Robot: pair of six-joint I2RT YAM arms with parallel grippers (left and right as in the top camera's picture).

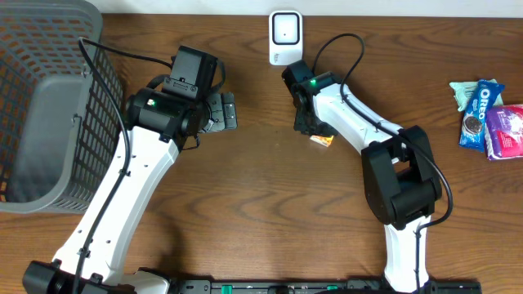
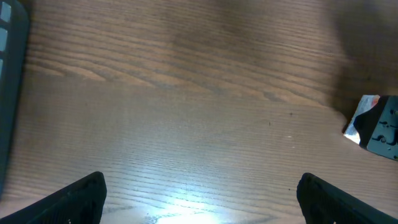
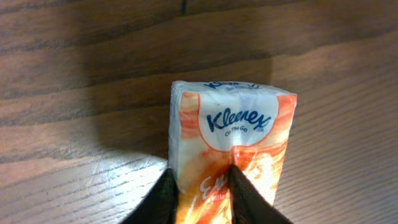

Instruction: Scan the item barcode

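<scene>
An orange-and-white Kleenex tissue pack (image 3: 233,118) lies on the wooden table right of centre. My right gripper (image 3: 201,185) pinches its near end, both dark fingers pressed into the wrapper. From overhead, only the pack's orange corner (image 1: 324,140) shows under the right gripper (image 1: 313,126). The white barcode scanner (image 1: 284,37) stands at the table's back edge, just behind that gripper. My left gripper (image 1: 227,110) hovers over bare wood to the left, its fingers wide open (image 2: 202,202) with nothing between them. The pack's end (image 2: 359,117) shows at the right edge of the left wrist view.
A grey mesh basket (image 1: 41,106) fills the far left. At the right edge lie an Oreo pack (image 1: 482,114), a teal wrapper (image 1: 463,92) and a purple packet (image 1: 508,131). A black cable (image 1: 343,49) loops above the right arm.
</scene>
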